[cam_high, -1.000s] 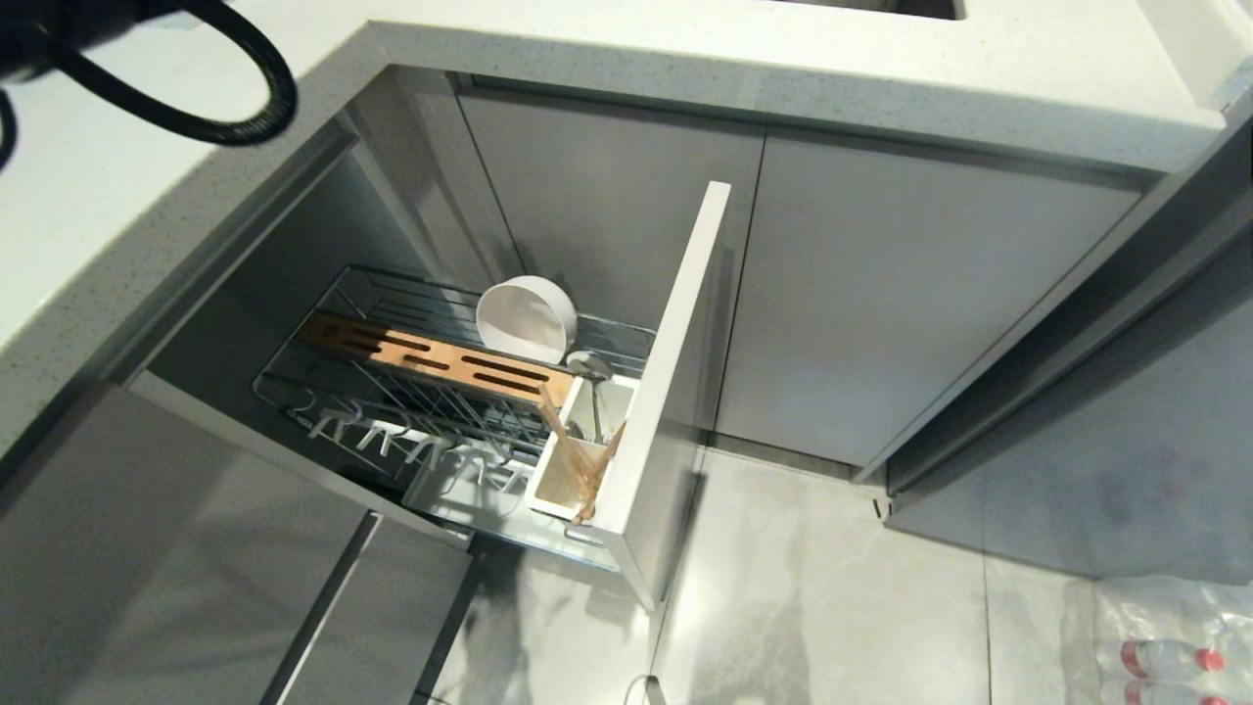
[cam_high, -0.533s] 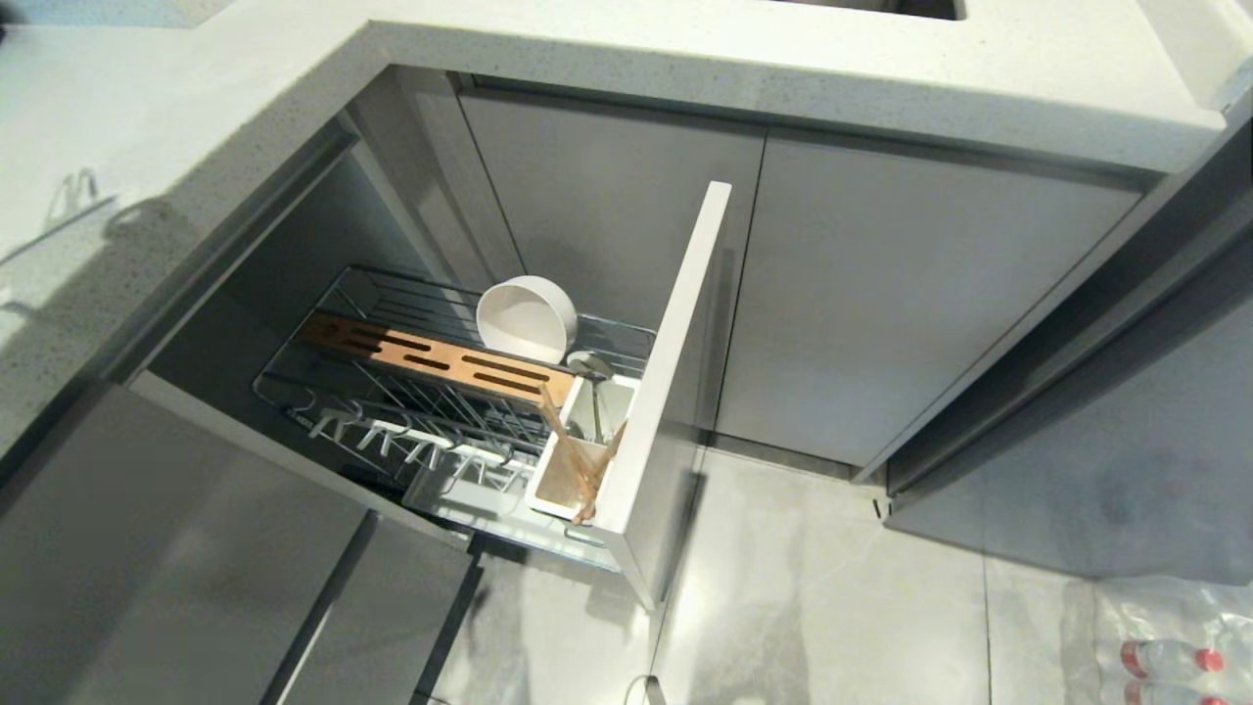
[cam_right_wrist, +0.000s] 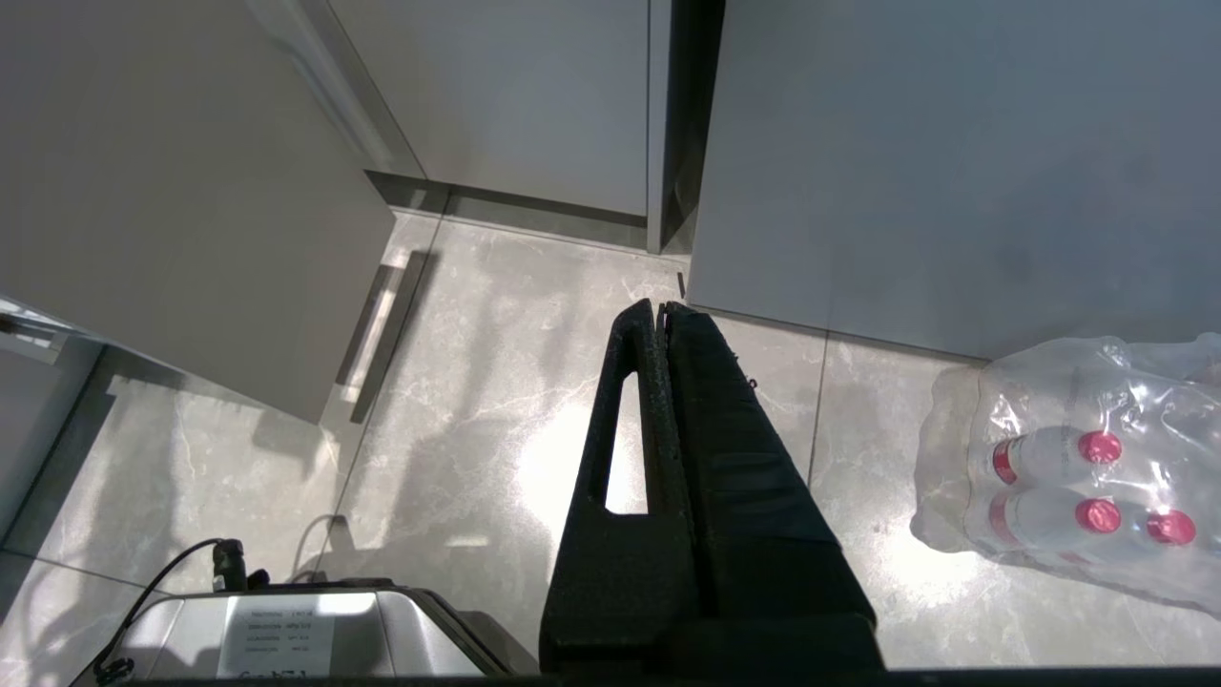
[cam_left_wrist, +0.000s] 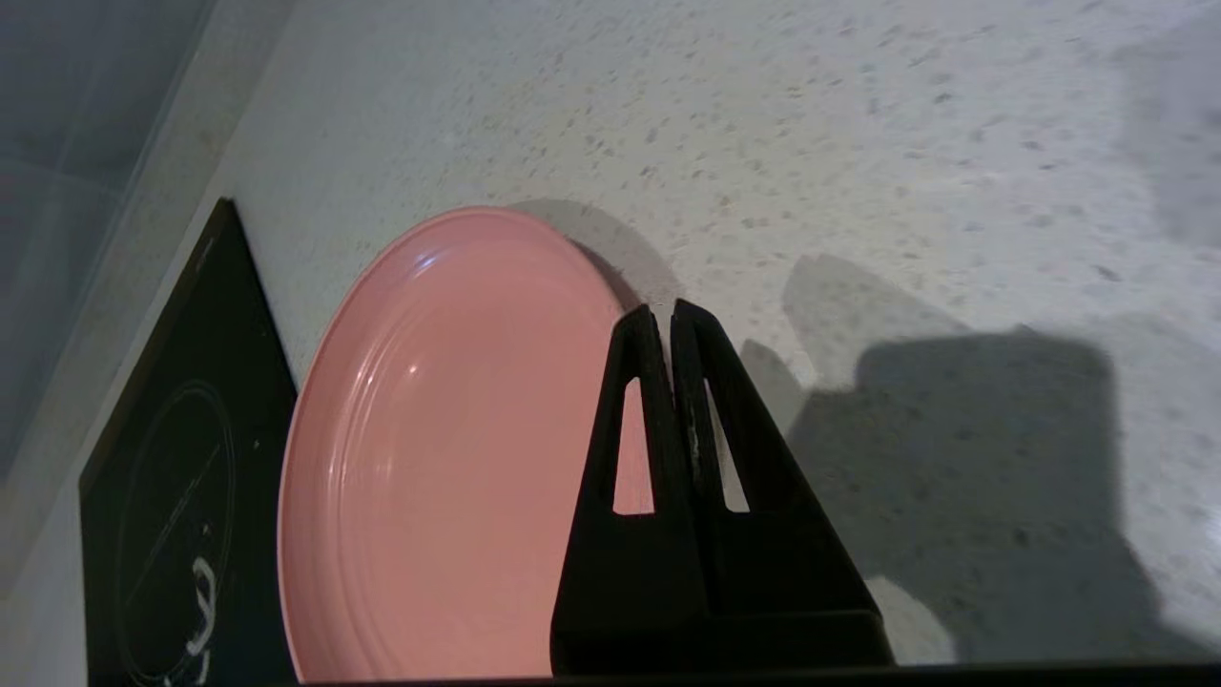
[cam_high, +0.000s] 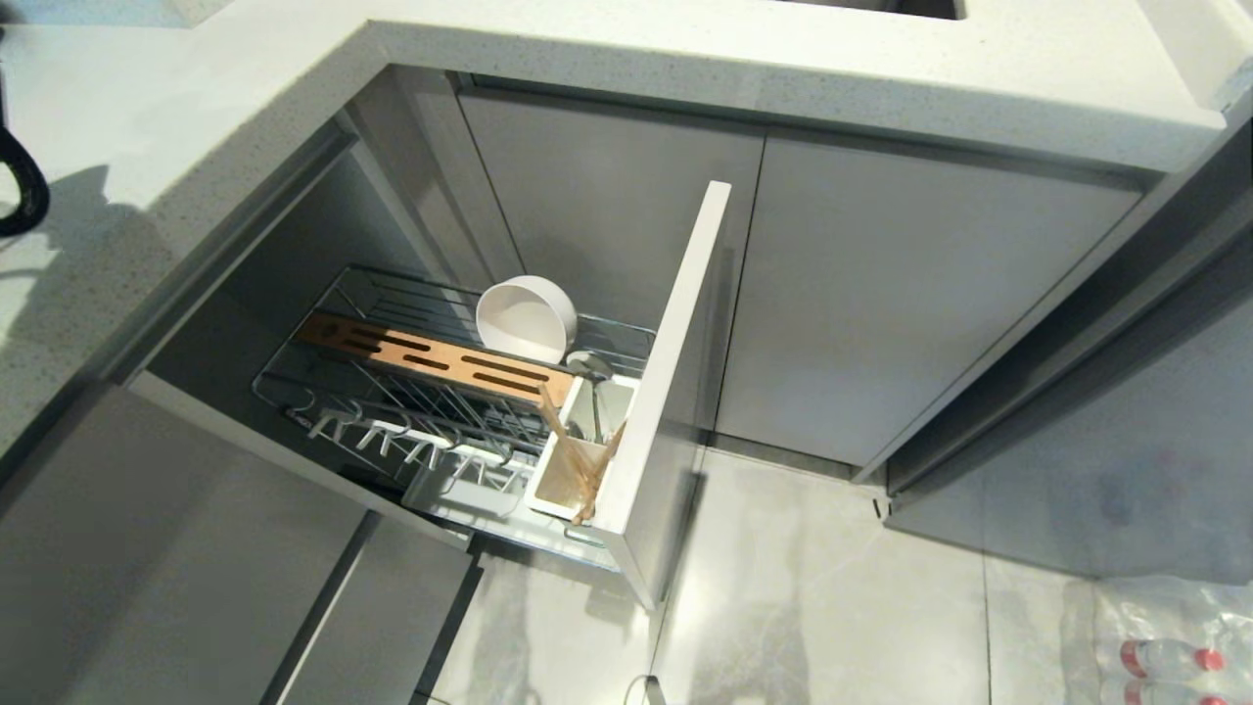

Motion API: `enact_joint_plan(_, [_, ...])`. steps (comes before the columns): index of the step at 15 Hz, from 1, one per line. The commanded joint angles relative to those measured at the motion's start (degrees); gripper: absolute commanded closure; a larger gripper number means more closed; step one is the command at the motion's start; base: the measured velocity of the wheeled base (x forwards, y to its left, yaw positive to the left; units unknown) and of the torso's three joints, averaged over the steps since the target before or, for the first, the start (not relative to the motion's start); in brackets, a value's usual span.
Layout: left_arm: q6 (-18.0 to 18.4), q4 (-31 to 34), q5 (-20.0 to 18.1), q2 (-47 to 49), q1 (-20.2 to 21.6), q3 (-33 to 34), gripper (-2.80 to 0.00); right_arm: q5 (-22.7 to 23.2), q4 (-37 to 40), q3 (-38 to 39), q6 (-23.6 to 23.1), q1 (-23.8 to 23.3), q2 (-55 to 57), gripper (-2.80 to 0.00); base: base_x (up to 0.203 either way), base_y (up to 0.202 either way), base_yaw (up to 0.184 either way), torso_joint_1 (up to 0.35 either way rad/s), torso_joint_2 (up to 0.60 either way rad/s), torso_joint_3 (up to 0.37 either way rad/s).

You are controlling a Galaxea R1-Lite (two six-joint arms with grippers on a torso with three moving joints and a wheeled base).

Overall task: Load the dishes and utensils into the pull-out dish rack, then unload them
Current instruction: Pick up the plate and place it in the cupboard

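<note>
Pink and flat, the plate (cam_left_wrist: 429,458) lies on the speckled white tabletop (cam_left_wrist: 858,143), its far rim against the edge of a black cooktop (cam_left_wrist: 181,496). The left tool (cam_left_wrist: 668,320) hovers over the plate's near rim with its fingers pressed together and nothing between them, its shadow falling on the tabletop beside the plate.

Below the tabletop's corner the dish rack (cam_high: 392,392) stands pulled out of the cabinet, its pale front panel (cam_high: 675,362) at the outer end. The white bowl (cam_high: 526,318) leans on its side in the back of the rack, just behind the brown wooden strip (cam_high: 431,357). The spoon (cam_high: 589,367) and the chopsticks (cam_high: 578,460) stand in the white utensil cup (cam_high: 563,490) next to the front panel.

The right tool (cam_right_wrist: 663,315) hangs over the grey floor (cam_right_wrist: 477,401), fingers pressed together and empty, with a wrapped pack of bottles (cam_right_wrist: 1078,477) lying nearby.
</note>
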Motion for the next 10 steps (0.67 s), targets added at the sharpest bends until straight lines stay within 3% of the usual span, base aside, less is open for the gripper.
enact_joint_plan(1, [-0.9, 0.0, 0.3, 0.9, 1.4, -0.1, 0.0, 0.0, 0.0, 0.1, 0.0, 0.0, 0.0, 0.0, 0.0, 0.0, 0.0, 0.0, 0.0, 0.0])
enact_joint_plan(3, [-4.8, -0.6, 0.5, 0.8, 1.5, 0.0, 0.0, 0.0, 0.0, 0.1, 0.0, 0.0, 0.0, 0.0, 0.0, 0.0, 0.0, 0.0, 0.0, 0.0])
enact_joint_plan(4, [-5.0, -0.6, 1.0, 0.6, 1.5, 0.0, 0.0, 0.0, 0.0, 0.1, 0.0, 0.0, 0.0, 0.0, 0.0, 0.0, 0.0, 0.0, 0.0, 0.0])
enact_joint_plan(5, [-5.1, -0.6, 1.7, 0.4, 1.5, 0.0, -2.8, 0.0, 0.0, 0.1, 0.0, 0.0, 0.0, 0.0, 0.0, 0.0, 0.0, 0.0, 0.0, 0.0])
enact_joint_plan(10, [-7.1, 2.0, 5.8, -0.3, 1.8, 0.2, -2.8, 0.0, 0.0, 0.1, 0.0, 0.0, 0.0, 0.0, 0.0, 0.0, 0.0, 0.0, 0.0, 0.0])
